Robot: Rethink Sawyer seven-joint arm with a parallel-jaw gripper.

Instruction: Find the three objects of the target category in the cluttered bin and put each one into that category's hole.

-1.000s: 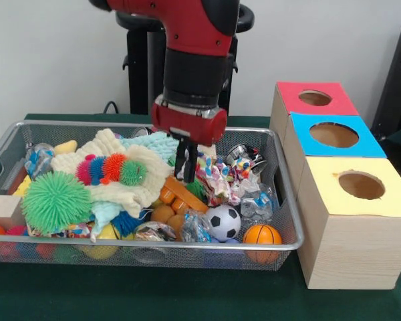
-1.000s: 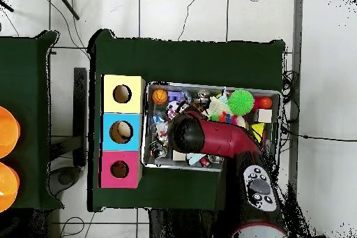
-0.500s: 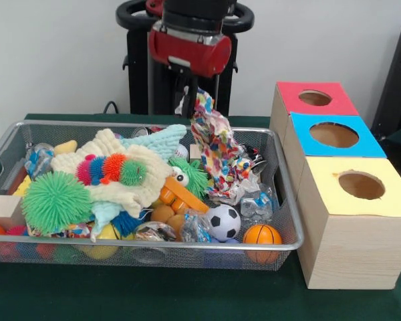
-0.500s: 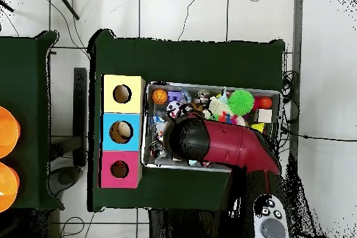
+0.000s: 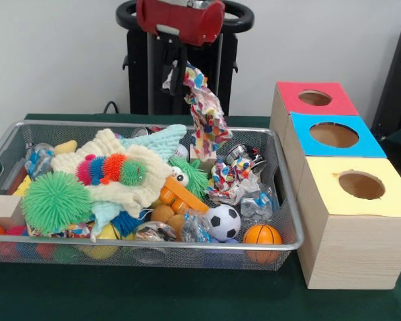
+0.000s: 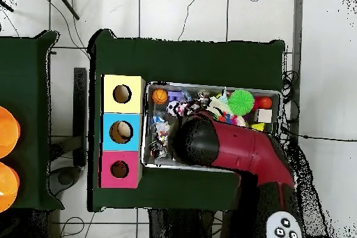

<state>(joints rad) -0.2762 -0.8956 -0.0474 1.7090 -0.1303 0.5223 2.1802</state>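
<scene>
My gripper [image 5: 179, 72] hangs high above the back of the wire bin [image 5: 154, 246], shut on the top of a colourful patterned cloth [image 5: 204, 114]. The cloth dangles from it, with its lower end just over the clutter near the bin's middle. To the right stand three wooden boxes with holes: red top [image 5: 314, 98], blue top [image 5: 333, 135], yellow top [image 5: 361, 185]. In the overhead view the red arm [image 6: 209, 144] covers the gripper and the cloth; there the boxes [image 6: 122, 132] sit left of the bin [image 6: 272, 94].
The bin holds a green spiky ball [image 5: 55, 200], a striped caterpillar toy [image 5: 112, 168] on a cream knitted cloth [image 5: 130, 190], a small soccer ball [image 5: 223, 222], an orange basketball [image 5: 261, 235], a wooden block [image 5: 3, 208] and crinkly wrapped items [image 5: 244, 194].
The gripper went from down among the clutter to high above the bin, pulling the patterned cloth up with it. The cloth now hangs almost free of the pile.
</scene>
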